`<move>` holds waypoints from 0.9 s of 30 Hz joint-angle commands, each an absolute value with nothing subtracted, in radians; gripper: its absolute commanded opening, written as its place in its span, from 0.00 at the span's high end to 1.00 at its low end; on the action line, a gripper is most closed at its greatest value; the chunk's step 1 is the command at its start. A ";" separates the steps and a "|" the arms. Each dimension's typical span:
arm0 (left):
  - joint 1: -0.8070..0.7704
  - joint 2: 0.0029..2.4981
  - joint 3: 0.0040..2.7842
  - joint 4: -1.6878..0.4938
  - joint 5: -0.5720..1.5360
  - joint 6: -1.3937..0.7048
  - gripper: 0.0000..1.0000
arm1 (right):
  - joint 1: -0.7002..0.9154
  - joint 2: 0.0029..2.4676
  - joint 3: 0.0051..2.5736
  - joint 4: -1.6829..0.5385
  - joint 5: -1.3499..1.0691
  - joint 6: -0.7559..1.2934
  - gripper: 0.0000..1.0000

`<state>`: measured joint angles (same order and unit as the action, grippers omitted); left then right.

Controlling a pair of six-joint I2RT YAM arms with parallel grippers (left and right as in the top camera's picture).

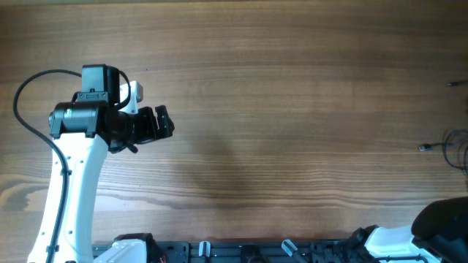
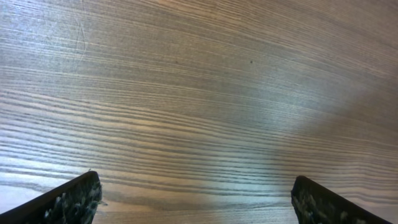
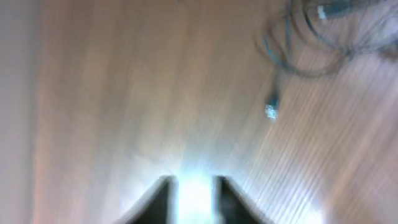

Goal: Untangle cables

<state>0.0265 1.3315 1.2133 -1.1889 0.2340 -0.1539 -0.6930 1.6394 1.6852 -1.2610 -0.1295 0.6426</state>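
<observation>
Two grippers show, well apart above the wooden table. The left gripper sits at the left of the overhead view with its jaws spread wide; in its wrist view the two dark fingertips stand at the bottom corners with only bare wood grain between them, so it holds nothing. The right gripper appears only in its own blurred wrist view, its fingers drawn almost together with a slim bright gap and nothing in it. The cables lie as thin dark loops at the far right edge of the overhead frame, one silvery plug pointing left; in the right wrist view they sit at the upper right, clear of the fingers
</observation>
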 commanded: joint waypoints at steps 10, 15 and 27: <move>0.030 1.336 1.208 -1.190 0.243 -0.134 0.00 | -0.952 1.645 1.087 -1.132 0.107 1.132 0.96; 0.030 1.336 1.208 -1.190 0.243 -0.134 0.00 | -1.120 1.646 1.084 -1.081 0.115 1.179 0.96; 0.030 1.339 1.208 -1.186 0.242 -0.134 0.00 | -1.150 1.646 0.941 -0.619 0.316 1.361 0.96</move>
